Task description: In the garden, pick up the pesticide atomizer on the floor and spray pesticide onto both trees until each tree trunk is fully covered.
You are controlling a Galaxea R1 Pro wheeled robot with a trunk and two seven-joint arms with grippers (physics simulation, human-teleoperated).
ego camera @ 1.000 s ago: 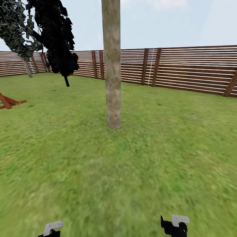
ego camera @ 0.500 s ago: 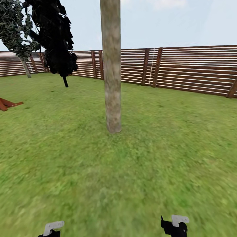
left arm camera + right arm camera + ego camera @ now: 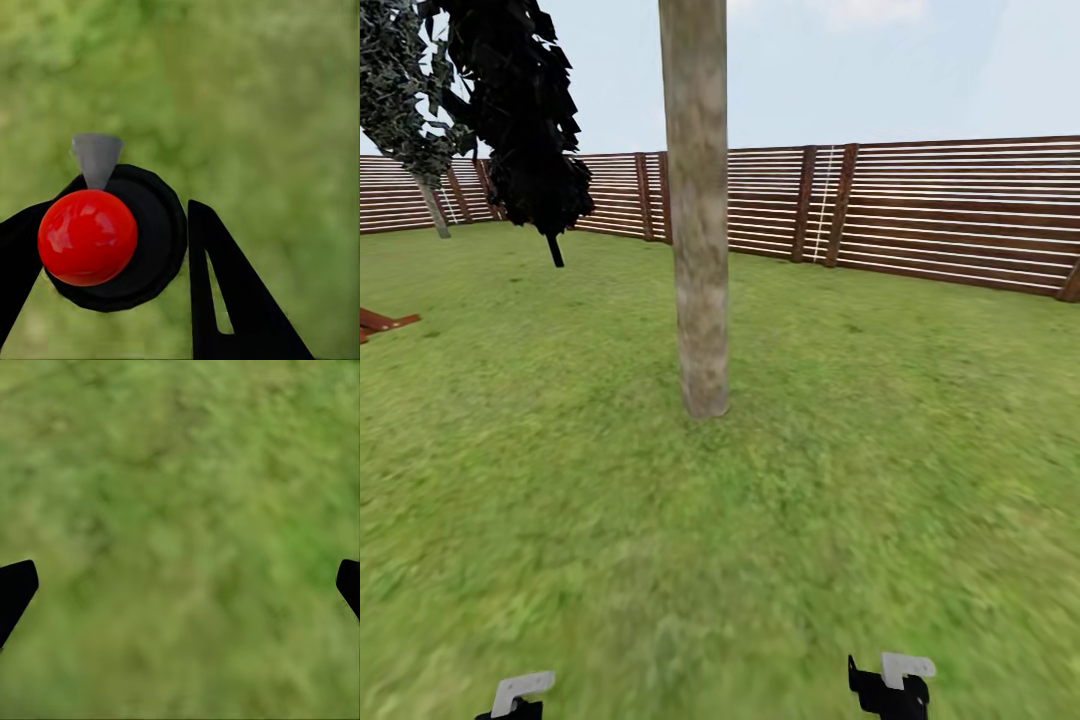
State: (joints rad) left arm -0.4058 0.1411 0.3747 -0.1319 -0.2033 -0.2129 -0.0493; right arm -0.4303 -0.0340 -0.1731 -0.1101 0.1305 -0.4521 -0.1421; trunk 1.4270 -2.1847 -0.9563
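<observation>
Pesticide atomizer [image 3: 112, 238] clamped in the left tool [image 3: 124, 262], seen end-on in the left wrist view: glossy red top [image 3: 88, 237] over a round black body, small grey nozzle [image 3: 97, 157] poking out beyond it. Black fingers [image 3: 225, 300] pressed against both sides of the bottle, blurred lawn [image 3: 262, 112] behind. Right tool [image 3: 180, 585] spread wide and holding nothing, just two dark fingertips [image 3: 15, 589] at the frame edges over green grass. Straight ahead in the head view, thick pale mottled tree trunk [image 3: 697, 210] rising from the lawn [image 3: 860, 450], well apart from both arms. Brown slatted fence [image 3: 940, 210] running across the back. Black cone-shaped tree [image 3: 520, 120] off to the left, thin-trunked tree [image 3: 400, 90] with dark jagged foliage beside it. Wrist hardware, left [image 3: 520, 693] and right [image 3: 890, 682], peeking up at the bottom edge.
</observation>
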